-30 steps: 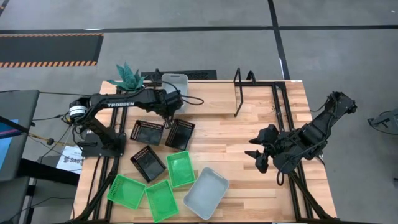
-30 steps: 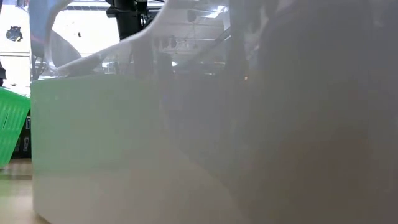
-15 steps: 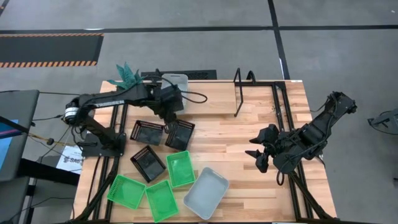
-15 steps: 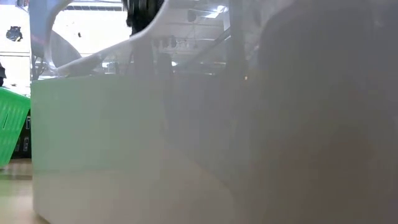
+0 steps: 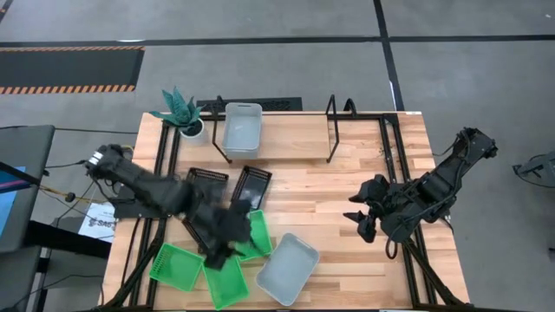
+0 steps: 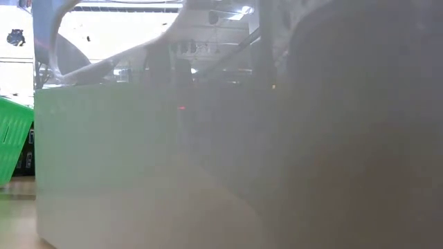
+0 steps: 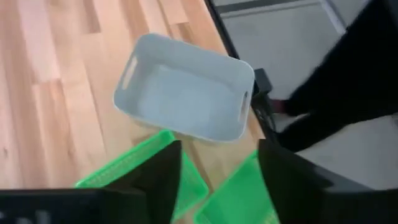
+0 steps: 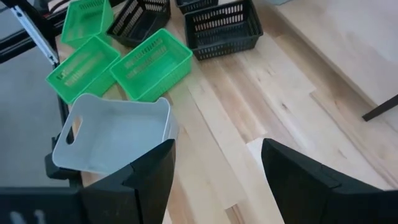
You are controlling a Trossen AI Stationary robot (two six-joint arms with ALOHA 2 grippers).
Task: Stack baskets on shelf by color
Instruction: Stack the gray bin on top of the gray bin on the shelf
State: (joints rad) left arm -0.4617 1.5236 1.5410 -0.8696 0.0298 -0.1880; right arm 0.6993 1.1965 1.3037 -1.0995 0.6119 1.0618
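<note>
One pale grey basket (image 5: 243, 126) stands at the left end of the shelf (image 5: 332, 130) by the far edge. Another grey basket (image 5: 287, 268) (image 7: 186, 93) sits on the table near the front, beside three green baskets (image 5: 176, 266) (image 5: 224, 281) (image 5: 254, 232). Three black baskets (image 5: 205, 179) (image 5: 251, 185) lie mid-left. My left gripper (image 5: 227, 251) (image 7: 219, 162) hangs open above the green baskets, holding nothing. At the right, my right gripper (image 5: 357, 224) (image 8: 217, 149) waits open above bare table.
A white pot with a green plant (image 5: 189, 121) stands at the far left corner. In the low view, the wall of the near grey basket (image 6: 138, 159) fills almost the whole picture, with a green basket (image 6: 14, 138) at its left. Bare wood lies between shelf and right arm.
My left arm has swung fast from the far edge, beside the grey basket on the shelf, toward the near edge, and is now over the green baskets. The grey basket stays on the shelf, now uncovered. The right arm has kept still.
</note>
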